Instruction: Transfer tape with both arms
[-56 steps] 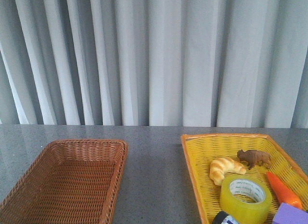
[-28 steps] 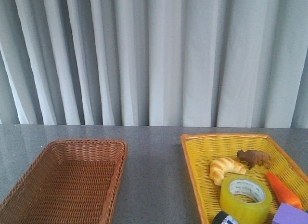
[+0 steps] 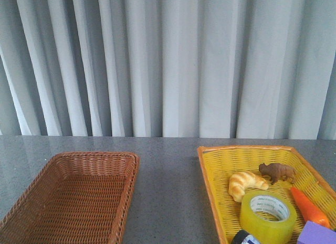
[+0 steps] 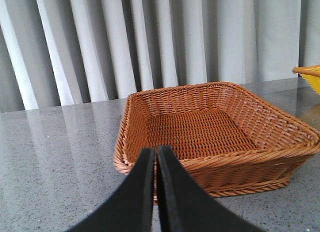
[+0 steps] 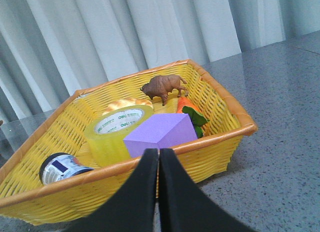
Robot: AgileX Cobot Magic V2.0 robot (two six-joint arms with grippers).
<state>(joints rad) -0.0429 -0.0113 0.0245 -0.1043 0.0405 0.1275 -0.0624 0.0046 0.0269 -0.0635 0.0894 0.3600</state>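
Front view: the tape (image 3: 268, 215) lies flat in the yellow basket (image 3: 212, 186) on the grey surface (image 3: 168, 191), touching a toy croissant (image 3: 245, 184); a toy bison (image 3: 277, 172) and carrot (image 3: 308, 206) sit near, an empty brown basket (image 3: 73, 199) well apart.
Left wrist view: left pincer (image 4: 154, 157) clenched on nothing, hanging before the brown basket (image 4: 210, 132).
Right wrist view: right pincer (image 5: 157, 157) clenched, empty, outside the yellow basket's (image 5: 220, 105) rim; tape (image 5: 117, 129) beside a purple block (image 5: 160, 133) and a dark labelled tin (image 5: 60, 168).
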